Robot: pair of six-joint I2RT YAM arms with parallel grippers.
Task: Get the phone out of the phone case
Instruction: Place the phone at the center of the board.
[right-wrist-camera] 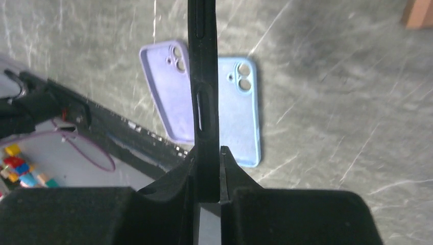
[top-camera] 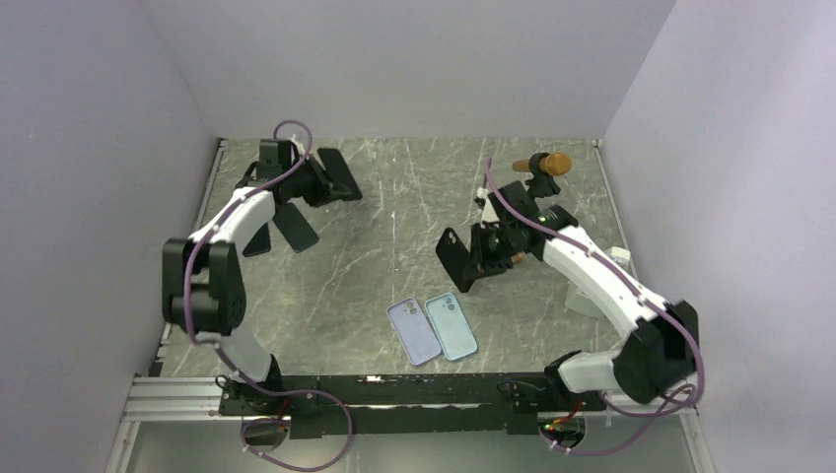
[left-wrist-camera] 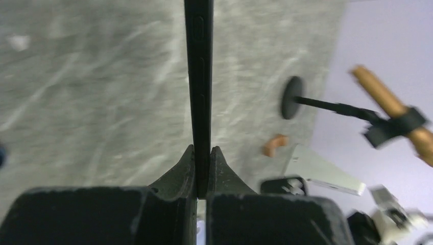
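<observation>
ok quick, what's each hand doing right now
left hand: closed, holding the black phone
right hand: closed, holding the black case

Left claw and right claw hover well apart, both raised, jaws squeezed narrowly together.

No legible text or labels

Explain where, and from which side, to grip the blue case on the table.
On the blue case, probably the long edge away from the purple case, from above on that free side: it lies flat, the purple case crowding its other edge.
</observation>
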